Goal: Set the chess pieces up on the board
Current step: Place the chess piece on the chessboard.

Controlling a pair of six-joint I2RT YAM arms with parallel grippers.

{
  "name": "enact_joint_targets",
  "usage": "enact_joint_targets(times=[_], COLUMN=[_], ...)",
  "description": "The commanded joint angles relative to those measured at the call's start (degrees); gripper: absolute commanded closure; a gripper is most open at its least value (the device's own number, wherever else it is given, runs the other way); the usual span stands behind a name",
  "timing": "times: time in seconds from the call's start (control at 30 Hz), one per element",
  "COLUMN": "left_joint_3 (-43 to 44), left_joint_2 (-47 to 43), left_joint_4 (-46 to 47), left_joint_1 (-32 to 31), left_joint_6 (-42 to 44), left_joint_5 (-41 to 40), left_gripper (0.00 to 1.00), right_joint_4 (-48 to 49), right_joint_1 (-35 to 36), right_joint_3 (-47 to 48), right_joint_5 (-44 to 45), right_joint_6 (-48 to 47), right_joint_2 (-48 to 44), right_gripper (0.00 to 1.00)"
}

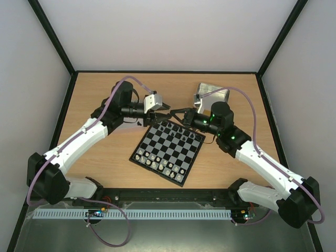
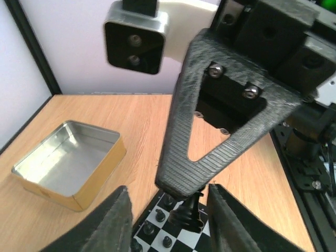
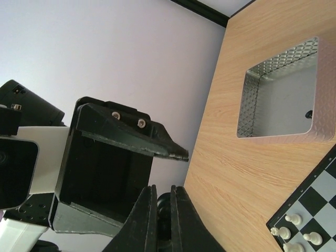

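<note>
Black chess piece point(image 2: 189, 212) is clamped in the closed right gripper point(image 3: 164, 191) over the board's point(image 1: 176, 149) far edge. The left gripper point(image 2: 168, 197) is held parted around it, presumably for a handover regrip.

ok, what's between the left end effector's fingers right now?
Left wrist view: the right end effector, shut on a black chess piece at the board's edge. The left end effector's fingers stand clear either side.
</note>
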Motion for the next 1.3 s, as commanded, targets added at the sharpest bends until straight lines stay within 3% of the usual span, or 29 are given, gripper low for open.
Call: enact_joint_targets(times=[0.0,0.07,0.23,0.43,0.53,0.6,0.87,1.27], left_joint_3=[0.8,-1.6,-8.5,-8.0,-6.9,-5.6,-6.2,-6.7], left_joint_2=[-0.8,-2.7,-8.0,-10.3,-12.6,-14.7,-19.8,-18.9], left_joint_4=[2.8,5.6,15.0,15.9,12.9,10.0,5.3,3.1], left_joint_1=[-0.3,-0.3,-0.2,-0.1,0.3,1.6,10.9,17.0], left_joint_6=[-2.1,-4.6,-13.2,-25.1,-28.6,-30.2,-35.2,-39.6], left_joint_5=[-4.9,-7.8,-18.3,-41.5,-56.1,-63.1,-56.9,-51.3], left_gripper=[0.48,0.34,0.15,0.11,0.01,0.01,0.01,0.01], right_joint_4=[-5.0,-9.3,-21.2,-33.8,-38.2,-40.3,-38.9,-32.4], right_joint_1=[0.3,0.3,0.3,0.3,0.3,0.3,0.9,3.3], right_joint_3=[2.8,3.6,5.1,5.6,5.7,5.6,3.0,1.8], right_joint_5=[4.4,8.3,17.4,25.9,29.3,31.3,32.2,34.8], right_joint_6=[-1.7,-3.8,-9.9,-15.2,-18.1,-19.5,-21.1,-21.2], right_joint_2=[-0.1,0.0,1.5,4.0,5.7,6.9,13.5,23.4], right_gripper=[0.98,0.98,0.98,0.98,0.98,0.98,0.98,0.98])
